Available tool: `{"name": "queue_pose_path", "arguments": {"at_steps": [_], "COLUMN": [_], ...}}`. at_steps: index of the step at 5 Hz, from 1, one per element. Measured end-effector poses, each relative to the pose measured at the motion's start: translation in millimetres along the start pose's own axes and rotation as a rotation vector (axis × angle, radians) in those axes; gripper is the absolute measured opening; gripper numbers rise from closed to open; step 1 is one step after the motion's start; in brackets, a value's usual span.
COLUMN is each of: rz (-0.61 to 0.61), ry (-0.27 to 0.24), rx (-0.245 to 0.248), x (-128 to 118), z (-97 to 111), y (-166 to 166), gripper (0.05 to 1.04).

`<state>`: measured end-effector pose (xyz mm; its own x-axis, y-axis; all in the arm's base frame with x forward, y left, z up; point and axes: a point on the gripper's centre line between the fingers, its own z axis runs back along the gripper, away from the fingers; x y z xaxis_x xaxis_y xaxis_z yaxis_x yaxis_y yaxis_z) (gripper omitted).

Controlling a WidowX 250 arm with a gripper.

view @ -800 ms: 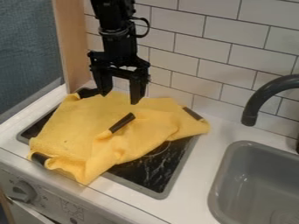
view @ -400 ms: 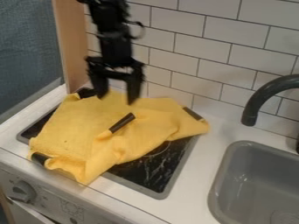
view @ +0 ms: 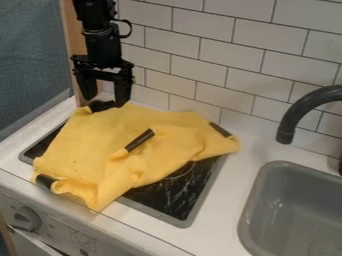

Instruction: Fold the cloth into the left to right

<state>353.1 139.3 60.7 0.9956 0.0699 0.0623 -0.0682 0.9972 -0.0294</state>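
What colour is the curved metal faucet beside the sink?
The curved faucet is dark grey, seen best in the camera view.

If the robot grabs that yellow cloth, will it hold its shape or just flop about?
The yellow cloth will probably flop, since it already lies in soft folds and creases. It looks thin, so likely light for its spread. Lifted by one dark corner patch, the rest would probably hang and trail over the black stovetop.
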Motion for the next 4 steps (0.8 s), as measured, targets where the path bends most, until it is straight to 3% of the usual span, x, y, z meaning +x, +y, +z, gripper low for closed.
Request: {"name": "queue_pose_path", "arguments": {"at_steps": [2, 3, 4], "rz": [-0.005, 0.023, 0.043], "ry": [-0.065, -0.063, -0.039], "rx": [0.054, 0.064, 0.040], "x": [13.2, 22.5, 29.3], "z": [-11.2, -15.7, -28.4], "y": [29.3, 42.3, 53.1], "gripper": [0.999, 0.999, 0.999]}}
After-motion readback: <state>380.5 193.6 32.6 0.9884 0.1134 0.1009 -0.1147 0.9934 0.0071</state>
